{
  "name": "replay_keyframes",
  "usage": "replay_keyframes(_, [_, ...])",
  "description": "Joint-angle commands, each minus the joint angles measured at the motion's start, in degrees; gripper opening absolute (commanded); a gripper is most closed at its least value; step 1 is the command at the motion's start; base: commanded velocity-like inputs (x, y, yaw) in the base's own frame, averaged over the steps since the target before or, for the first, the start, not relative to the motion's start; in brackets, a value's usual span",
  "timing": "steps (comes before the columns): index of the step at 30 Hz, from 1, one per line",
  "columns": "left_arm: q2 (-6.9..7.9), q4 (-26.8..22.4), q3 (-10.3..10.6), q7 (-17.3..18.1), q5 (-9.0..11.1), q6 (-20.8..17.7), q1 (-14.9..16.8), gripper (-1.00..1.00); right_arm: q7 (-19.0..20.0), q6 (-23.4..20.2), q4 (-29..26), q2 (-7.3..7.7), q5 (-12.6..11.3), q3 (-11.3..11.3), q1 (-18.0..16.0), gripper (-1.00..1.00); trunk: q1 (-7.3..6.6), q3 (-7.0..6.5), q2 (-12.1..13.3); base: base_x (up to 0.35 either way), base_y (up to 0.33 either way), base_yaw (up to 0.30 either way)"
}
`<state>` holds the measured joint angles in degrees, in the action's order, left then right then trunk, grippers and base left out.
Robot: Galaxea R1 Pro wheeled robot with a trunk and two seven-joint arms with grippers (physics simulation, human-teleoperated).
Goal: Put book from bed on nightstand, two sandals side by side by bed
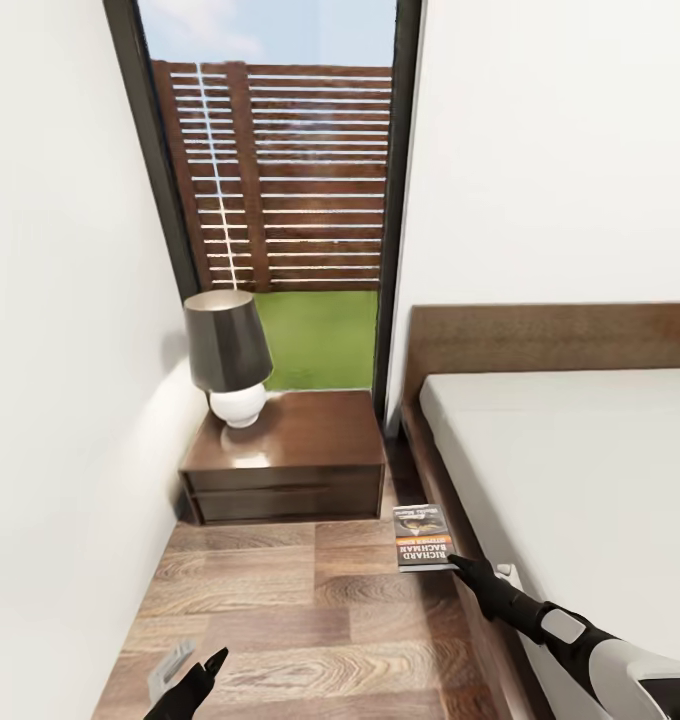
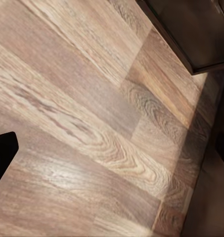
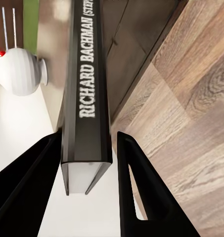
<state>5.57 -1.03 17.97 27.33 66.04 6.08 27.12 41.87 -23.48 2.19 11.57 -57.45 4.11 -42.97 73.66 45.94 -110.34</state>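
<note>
Gripping the small thin paperback book point(image 1: 423, 537) with its dark grey cover, orange band and white lettering "RICHARD BACHMAN", the black right gripper point(image 1: 456, 563) reaches in from the lower right of the head frame and holds the volume in the air over the light brown wood-plank floor point(image 1: 280, 620), just beside the dark brown wooden frame of the large low bed point(image 1: 570, 470). In the right wrist view the book point(image 3: 87, 98) stands on edge between the two black fingers point(image 3: 141, 197), its spine with the white author name facing the camera and its pale page edge toward the lens; the fingers point(image 3: 27, 182) sit close on either side of it.

Beyond the book, at the middle left of the head frame, stands the low, boxy, glossy dark-brown nightstand point(image 1: 300, 460) with two wide drawers, and on its top toward the left sits a table lamp point(image 1: 230, 360) with a round white base and a dark grey shade. The white base point(image 3: 20, 71) also shows at the upper left of the right wrist view. A tall dark-framed window point(image 1: 280, 200) behind the nightstand looks onto a slatted brown fence and green grass.

At the bottom left of the head frame the black left gripper point(image 1: 202, 675) hangs over the floor; whether it is wide or narrow I cannot tell. The left wrist view looks at floor planks point(image 2: 92, 123), with a dark cabinet edge at the upper right.
</note>
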Motion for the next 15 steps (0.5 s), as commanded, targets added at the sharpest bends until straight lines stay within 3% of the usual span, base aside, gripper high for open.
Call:
replay_keyframes(1, [0.01, 0.1, 0.5, 0.2, 0.3, 0.2, 0.0, 1.00, 0.3, -0.4, 0.2, -0.01, -0.7, 0.1, -0.1, -1.00, 0.01, 0.05, 0.0, 0.161, 0.000, 0.000])
replay_keyframes(15, [0.05, 0.1, 0.5, 0.1, 0.3, 0.2, 0.0, 1.00, 0.3, -0.4, 0.2, -0.05, -0.7, 0.2, -0.1, -1.00, 0.01, 0.05, 0.0, 0.161, 0.000, 0.000])
